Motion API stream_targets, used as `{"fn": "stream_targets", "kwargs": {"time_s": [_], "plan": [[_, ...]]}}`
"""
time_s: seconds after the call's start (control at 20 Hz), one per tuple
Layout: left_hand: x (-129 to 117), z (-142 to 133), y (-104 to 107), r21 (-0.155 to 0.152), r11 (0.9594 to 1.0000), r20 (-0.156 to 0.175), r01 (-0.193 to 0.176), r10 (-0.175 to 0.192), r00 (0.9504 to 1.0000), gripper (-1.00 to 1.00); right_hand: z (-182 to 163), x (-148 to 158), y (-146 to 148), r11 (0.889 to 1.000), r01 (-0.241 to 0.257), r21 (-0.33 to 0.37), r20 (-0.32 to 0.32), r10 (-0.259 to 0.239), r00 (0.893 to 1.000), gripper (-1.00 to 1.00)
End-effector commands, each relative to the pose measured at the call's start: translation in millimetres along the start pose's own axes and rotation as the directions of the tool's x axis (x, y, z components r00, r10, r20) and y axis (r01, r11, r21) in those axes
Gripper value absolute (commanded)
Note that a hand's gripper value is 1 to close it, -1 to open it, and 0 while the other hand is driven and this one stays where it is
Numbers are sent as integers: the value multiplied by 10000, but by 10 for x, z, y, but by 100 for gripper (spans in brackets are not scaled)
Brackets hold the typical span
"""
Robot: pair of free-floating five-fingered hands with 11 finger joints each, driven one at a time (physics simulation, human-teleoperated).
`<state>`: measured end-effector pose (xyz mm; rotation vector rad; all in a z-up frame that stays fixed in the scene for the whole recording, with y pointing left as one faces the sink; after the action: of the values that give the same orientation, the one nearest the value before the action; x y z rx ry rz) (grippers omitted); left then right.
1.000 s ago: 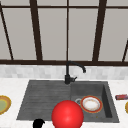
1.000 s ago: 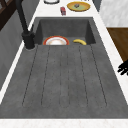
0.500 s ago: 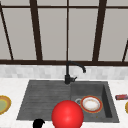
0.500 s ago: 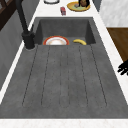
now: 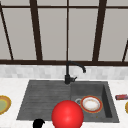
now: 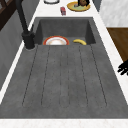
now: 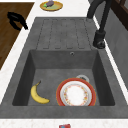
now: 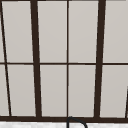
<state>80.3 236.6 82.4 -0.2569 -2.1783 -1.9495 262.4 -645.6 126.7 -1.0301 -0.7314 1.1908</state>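
I count two of my own here: my right hand, over the yellow plate at the right end, and my left hand [image 5: 38, 123], low at the front edge of the table [image 5: 15, 86]. In the right side view it hangs off that edge, over the wooden floor [image 7: 10, 37]. My fingers [image 6: 122, 68] are released, loosely fanned and grasping nothing.

Nearest to it in the front view is one red ball [image 5: 67, 115], just to its right: plain, glossy, evenly red and round, and large against the sink [image 5: 45, 87]. I cannot tell whether it rests on anything.

In the basin lie one red-rimmed plate [image 7: 75, 95] with a white, speckled middle and one banana [image 7: 38, 94], apart from each other. The plate sits just beside the drain [image 7: 83, 78]. One black faucet [image 5: 71, 72] stands at the back rim.

On the table are two yellow plates, one at the left end [image 5: 3, 105] and one at the right end [image 6: 78, 6], each carrying something dark. One small red packet [image 5: 121, 96] lies right of the basin.

The ribbed draining board [image 6: 65, 80] between my left hand and the faucet is bare, flat room. The basin's walls drop steeply.
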Motion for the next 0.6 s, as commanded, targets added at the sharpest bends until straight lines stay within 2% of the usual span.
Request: {"fn": "stream_targets", "kwargs": {"time_s": [0.0,0.35,0.55], "plan": [[0,0,0,0,10000,0,0,0,10000,0,68,-60,-160,10000,70,7,-121,-70,9999,-100],[0,0,0,0,10000,0,0,0,10000,0,339,-80,-604,9995,-100,303,-7,100,9999,-100],[0,0,0,0,10000,0,0,0,10000,0,505,128,-805,9988,-230,433,-136,236,9996,-100]]}}
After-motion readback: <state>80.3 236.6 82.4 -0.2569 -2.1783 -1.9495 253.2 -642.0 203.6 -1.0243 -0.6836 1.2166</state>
